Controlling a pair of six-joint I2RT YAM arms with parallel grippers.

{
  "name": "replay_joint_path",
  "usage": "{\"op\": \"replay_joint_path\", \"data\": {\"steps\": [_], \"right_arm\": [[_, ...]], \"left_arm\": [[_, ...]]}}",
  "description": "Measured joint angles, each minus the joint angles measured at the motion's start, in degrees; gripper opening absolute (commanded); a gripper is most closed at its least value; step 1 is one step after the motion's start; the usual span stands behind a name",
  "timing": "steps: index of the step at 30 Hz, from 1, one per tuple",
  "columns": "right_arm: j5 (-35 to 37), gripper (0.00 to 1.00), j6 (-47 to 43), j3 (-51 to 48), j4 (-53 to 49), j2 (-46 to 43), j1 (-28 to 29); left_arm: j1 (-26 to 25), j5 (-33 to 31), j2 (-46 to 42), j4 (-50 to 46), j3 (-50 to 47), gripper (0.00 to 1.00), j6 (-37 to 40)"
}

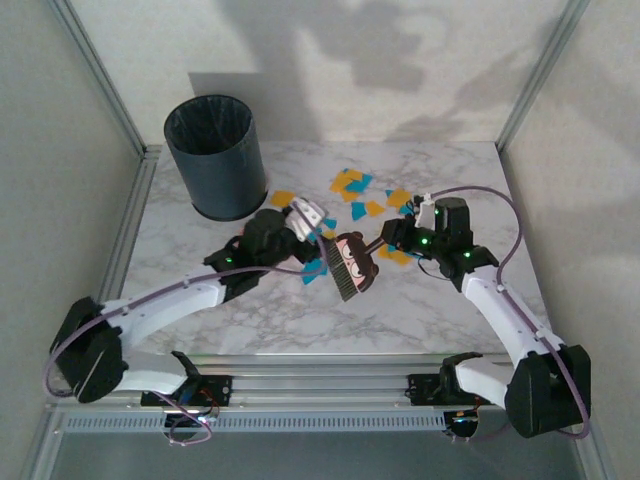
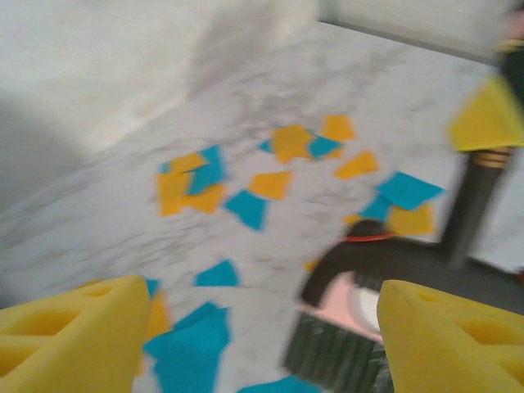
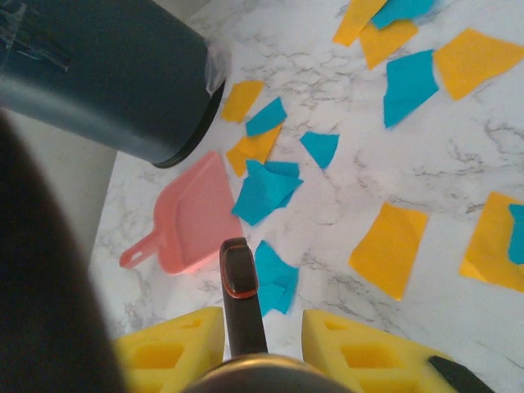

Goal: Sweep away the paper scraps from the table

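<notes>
We're over the table (image 1: 440, 310), and the right gripper (image 3: 264, 348) has its yellow pads clamped tight on the dark handle of the little brush (image 1: 350, 265). That hold looks deliberate to us. Gripped by the handle, the bristle head sits out to the side of the arm and well above the marble, clear of the paper. The left gripper (image 2: 262, 336) hangs with its pads spread wide and nothing between them. The brush head shows just beyond its fingers, near but not in its grasp.

The paper scraps (image 1: 352, 183), orange and teal, lie flat across the middle and far part of the tabletop. There's a loose cluster between the two arms and more out past the brush, and none of it looks gathered yet.

From the right wrist we see the pink dustpan (image 3: 196, 217) lying flat just beside the foot of the dark bin (image 1: 215, 150). Its mouth is turned toward the scraps, with a few teal bits at its lip. The layout makes sense to us: pan facing the mess, bin close by for tipping out. Our guess is that the empty left gripper is free to go for the pan's handle while the right sweeps toward it. To us, the sweeping looks barely begun.
</notes>
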Motion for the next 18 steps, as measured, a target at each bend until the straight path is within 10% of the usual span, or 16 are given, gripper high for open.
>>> {"op": "replay_joint_path", "data": {"steps": [18], "right_arm": [[5.29, 0.13, -4.33, 3.13, -6.71, -0.79, -1.60]], "left_arm": [[22.21, -1.79, -4.31, -17.92, -0.11, 0.95, 1.88]]}}
